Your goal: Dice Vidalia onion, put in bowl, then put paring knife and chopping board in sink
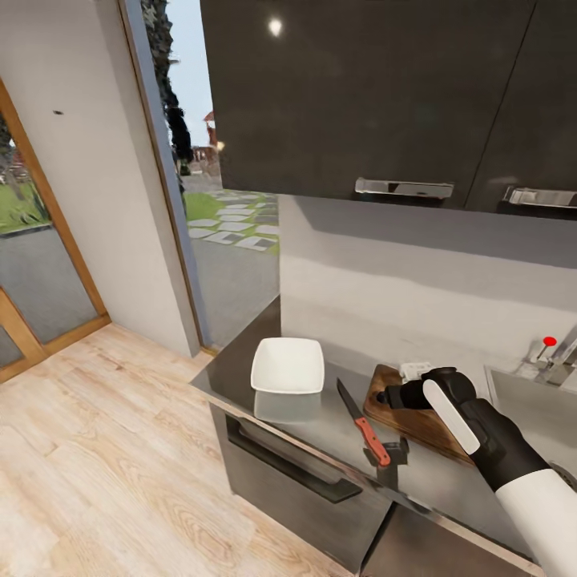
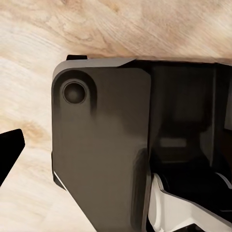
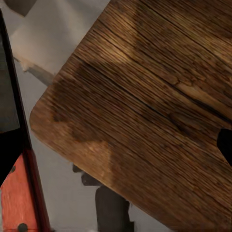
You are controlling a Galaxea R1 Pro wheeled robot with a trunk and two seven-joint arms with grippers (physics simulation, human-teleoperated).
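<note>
Three items stood ready on worktop [image 1: 336, 437]: bowl [image 1: 288, 365], paring knife [image 1: 362, 423], chopping board [image 1: 417, 417]; right gripper [image 1: 391, 396] hovered over board, fingers' state unclear; onion unfetched

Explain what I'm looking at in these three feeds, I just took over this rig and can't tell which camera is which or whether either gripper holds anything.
The large picture comes from the robot's head, looking down at a kitchen countertop. On it sit a white bowl, a paring knife with a red-orange handle, and a brown chopping board. The sink lies beyond the board.

The black and white limb is the robot's right arm; its right gripper hovers over the board, and whether it is open cannot be told.

The right wrist picture looks down from that arm: board grain close up, knife handle beside it.

The left wrist picture shows wooden floor and a dark part of the robot's own body; a finger tip shows, holding nothing visible.
</note>
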